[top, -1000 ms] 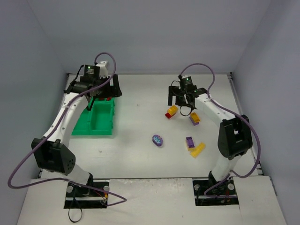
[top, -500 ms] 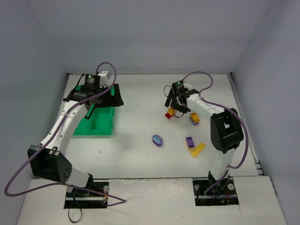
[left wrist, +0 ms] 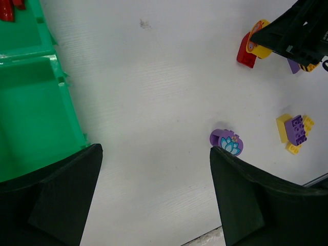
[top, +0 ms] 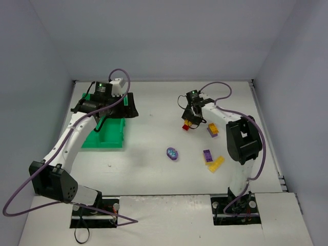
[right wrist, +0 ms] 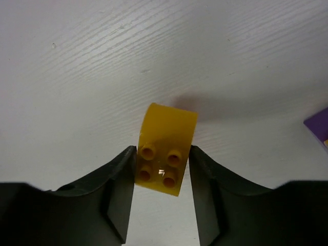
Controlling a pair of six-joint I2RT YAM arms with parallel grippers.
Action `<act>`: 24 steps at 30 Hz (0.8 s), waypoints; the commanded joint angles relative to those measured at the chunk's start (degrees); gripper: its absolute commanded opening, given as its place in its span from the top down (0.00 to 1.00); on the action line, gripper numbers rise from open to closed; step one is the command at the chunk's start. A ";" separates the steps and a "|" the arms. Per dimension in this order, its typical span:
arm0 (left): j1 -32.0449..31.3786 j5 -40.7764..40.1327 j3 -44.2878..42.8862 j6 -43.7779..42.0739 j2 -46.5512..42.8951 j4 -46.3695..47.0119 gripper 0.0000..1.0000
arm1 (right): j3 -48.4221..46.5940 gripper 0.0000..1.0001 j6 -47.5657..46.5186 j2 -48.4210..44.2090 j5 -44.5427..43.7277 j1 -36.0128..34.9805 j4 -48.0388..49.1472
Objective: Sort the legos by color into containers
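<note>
My right gripper is shut on a yellow brick, one finger pressing each side of it just above the white table. From above, the right gripper sits over that brick, and a red brick lies right beside it. My left gripper hangs open with nothing in it, beside the green containers' right edge. An oval purple patterned piece lies near its right finger. The green containers stand at the left. Red pieces lie in a far compartment.
A purple brick stacked on yellow ones lies right of the oval piece. Another purple-and-yellow brick sits just right of my right gripper. Grey walls enclose the table on three sides.
The right gripper's jaws have closed onto the yellow brick and the arm has shifted slightly left. The left arm has drifted a little to the right over the tray.
</note>
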State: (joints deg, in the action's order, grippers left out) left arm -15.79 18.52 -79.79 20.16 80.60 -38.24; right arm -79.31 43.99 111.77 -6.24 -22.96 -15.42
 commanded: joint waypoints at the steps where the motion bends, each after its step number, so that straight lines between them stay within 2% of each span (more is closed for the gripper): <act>1: -0.29 0.99 -0.37 0.14 -1.58 2.47 0.21 | -2.34 0.62 1.63 0.03 -1.58 -0.33 0.21; 4: -0.38 0.99 -0.10 0.14 -1.76 2.73 0.21 | -2.52 0.87 0.75 -0.76 -2.02 -0.33 0.74; 5: -0.47 0.99 -0.10 0.14 -1.67 2.64 0.21 | -2.52 1.00 0.31 -1.19 -2.11 -0.33 1.09; 9: -0.99 2.56 0.16 0.14 -1.58 3.52 0.21 | 1.25 1.00 -5.22 -7.67 2.70 -0.51 8.10; 11: -1.17 6.94 0.86 0.49 -1.50 5.89 0.21 | 6.85 1.00 -7.41 -11.37 6.31 -0.42 17.23; 15: -1.43 16.61 3.40 3.03 -0.97 11.94 0.21 | 15.13 1.00 -12.95 -21.21 18.69 0.46 29.64; 19: -3.62 19.88 2.80 3.57 0.26 13.63 0.21 | 20.41 1.00 -18.57 -26.24 31.95 1.69 37.64; 22: -5.03 24.70 2.18 3.65 0.70 16.34 0.21 | 24.81 1.00 -17.72 -29.84 38.47 3.53 44.04; 24: -5.48 28.82 2.18 4.27 0.53 19.24 0.21 | 27.87 1.00 -14.91 -31.16 47.08 5.46 51.40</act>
State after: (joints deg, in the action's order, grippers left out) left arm -20.34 38.83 -75.37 23.24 82.30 -27.29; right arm -54.24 28.60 83.20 26.92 -19.90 20.88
